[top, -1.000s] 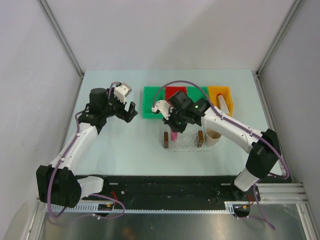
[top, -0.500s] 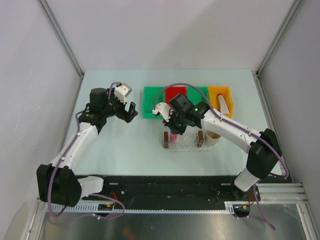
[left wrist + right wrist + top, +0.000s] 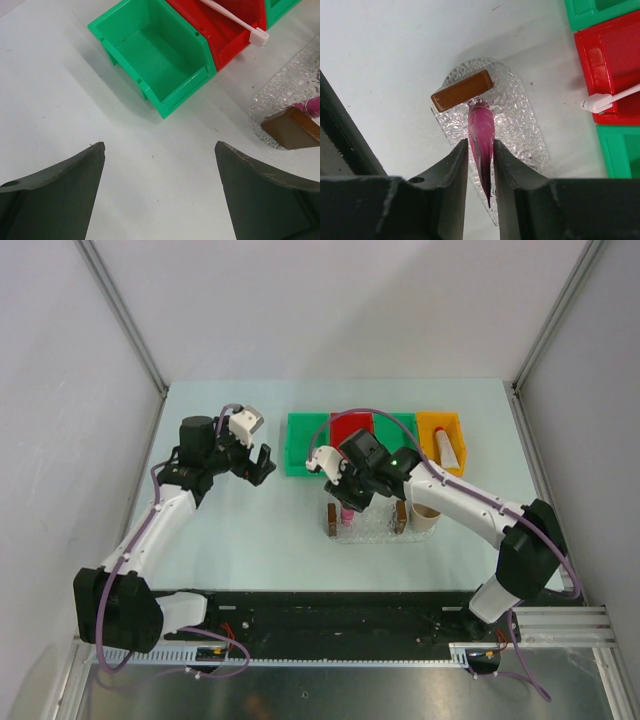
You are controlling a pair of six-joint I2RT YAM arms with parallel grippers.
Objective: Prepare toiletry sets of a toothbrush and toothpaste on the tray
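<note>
A pale bench (image 3: 240, 540) between plain grey walls fills the top view. At centre left the left gripper (image 3: 264, 464) hangs wide open and empty. At centre the right gripper (image 3: 344, 502) stands over the left end of the tray (image 3: 374, 532), with the toothpaste (image 3: 346, 513) a pink spot beneath it. The left wrist view shows an empty green bin (image 3: 155, 60) at upper middle. At upper right the toothbrush (image 3: 258, 36) lies in the red bin (image 3: 220, 37), not yet on the tray. In the right wrist view the right gripper is opening, its fingers apart on both sides of the toothpaste. The tube stands on end, its far end just beside the brown handle (image 3: 462, 90); whether it touches the tray I cannot tell. Let go in this pose, the tube may topple. It could land on the handle, roll over the rim, or sprawl across the room the toothbrush needs.
</note>
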